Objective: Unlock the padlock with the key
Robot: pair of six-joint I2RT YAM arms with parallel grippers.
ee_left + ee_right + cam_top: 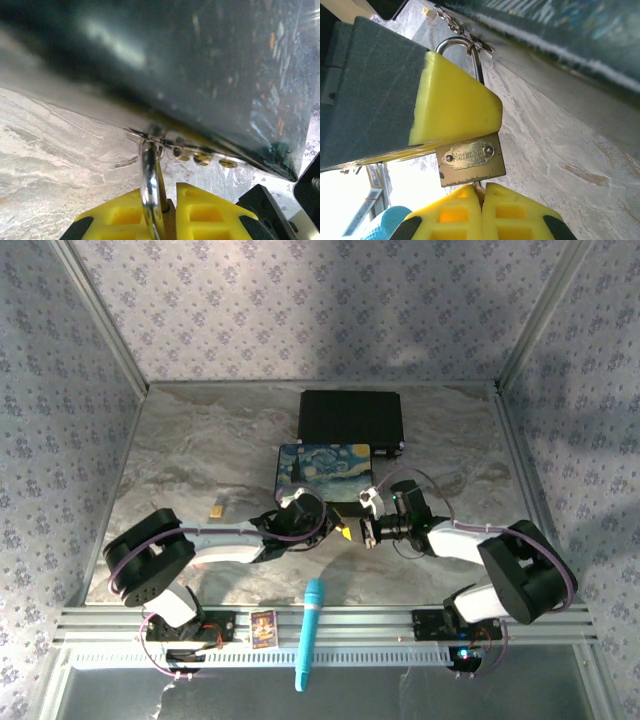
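**Padlock pinched between both grippers at the painted box's front edge**

The left arm point(225, 540) reaches rightward over the marbled table point(180, 455), passing a small yellow block point(216, 508) that lies alone, well apart from the rest. On the near rail sit a small card point(263, 628) and, just right of it, a teal-handled tool point(310, 630). Near the table's middle, the left gripper point(343, 531) is clenched on the padlock point(470, 162). In the left wrist view its yellow fingers point(122, 217) press in on either side of the silvery shackle point(148, 182). In the right wrist view one of those fingers covers the top of the brass body, leaving the lower part with its riveted nameplate bare. The shackle loops through a blurred metal hasp point(150, 134) at the bottom edge of the painted box point(323, 468), which stands just beyond both grippers, with a black case point(350, 418) right behind it. Just right of the padlock, the right gripper point(482, 192) meets it from the opposite side, jaws pressed tight together directly beneath the padlock's underside. A thin pale sliver, the key point(479, 185), is nipped between them and runs up to the padlock's base; how deep it sits cannot be told. The right arm point(500, 570) bends back toward its base at the right
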